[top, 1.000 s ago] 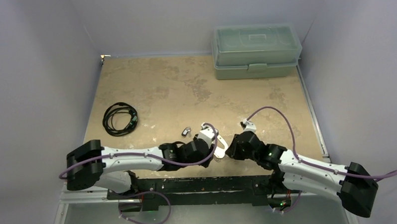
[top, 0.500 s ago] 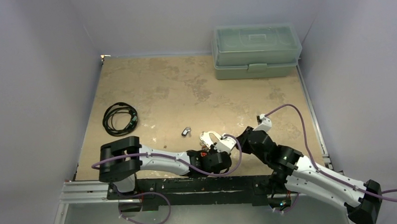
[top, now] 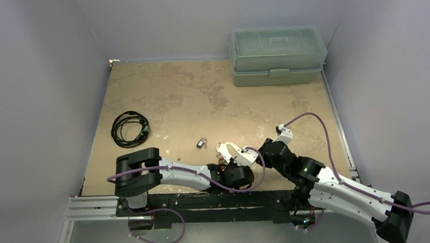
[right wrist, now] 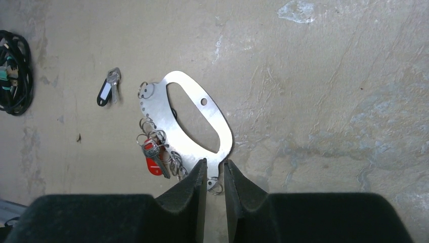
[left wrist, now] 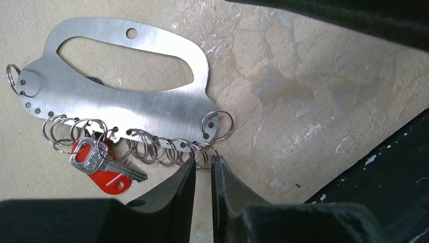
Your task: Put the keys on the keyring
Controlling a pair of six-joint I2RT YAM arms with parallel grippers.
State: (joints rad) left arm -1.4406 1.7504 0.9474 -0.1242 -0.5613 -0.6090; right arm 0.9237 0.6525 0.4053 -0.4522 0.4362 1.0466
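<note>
The table (top: 163, 96) is carrying the keyring (left wrist: 126, 109) near its front edge, between the two arms. The plate's long axis is running away from the right gripper (right wrist: 215, 164) toward the far left. That gripper's jaws are standing narrow, above the plate's near end.

The left gripper (left wrist: 203, 164) is sitting at the ringed edge, jaws narrow around one of the split rings (left wrist: 152, 147). Whether that ring is pinched cannot be told.

The red-headed key (left wrist: 103, 179) and silver key (left wrist: 96, 159) are hanging together near the plate's far end. The dark-headed key (right wrist: 104, 92) is lying loose beyond that far end, apart from the plate and nearer the left arm.
</note>
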